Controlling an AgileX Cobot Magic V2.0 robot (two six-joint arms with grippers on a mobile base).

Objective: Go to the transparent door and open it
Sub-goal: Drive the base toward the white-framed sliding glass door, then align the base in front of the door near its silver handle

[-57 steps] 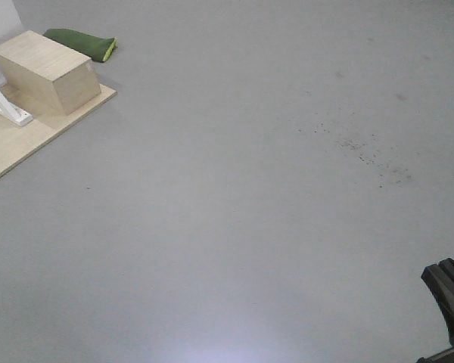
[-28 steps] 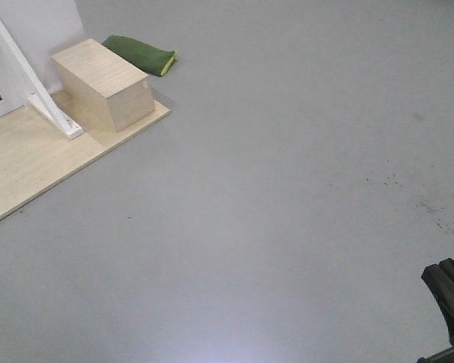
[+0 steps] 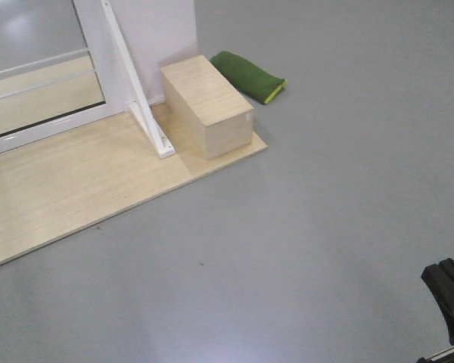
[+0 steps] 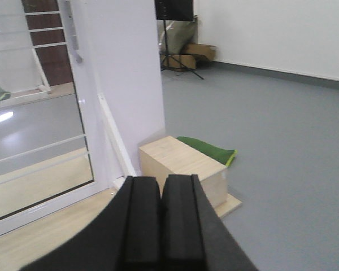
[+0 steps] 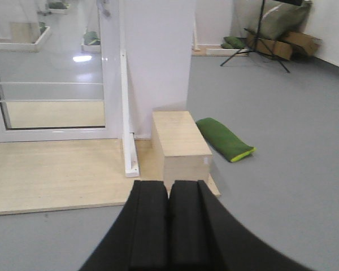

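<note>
The transparent door (image 3: 38, 91) is in the upper left of the front view: a glass panel in a white frame with thin white bars across it, standing at the back of a light wooden platform (image 3: 76, 181). The left wrist view catches its handle (image 4: 73, 34) near the top left, on the stile. Just right of the door there's a slanted white post (image 3: 134, 83) with its foot on the platform. Next comes a wooden box (image 3: 208, 106) sitting on the platform's corner, just beside that foot. A green cushion (image 3: 250, 76) lies on the grey floor (image 3: 325, 212) behind the box. There's a good stretch of floor between the robot and the door. The left gripper (image 4: 161, 186) has its pads pressed together with nothing between them. Same deal for the right gripper (image 5: 169, 189): closed and empty, facing the box and post.
</note>
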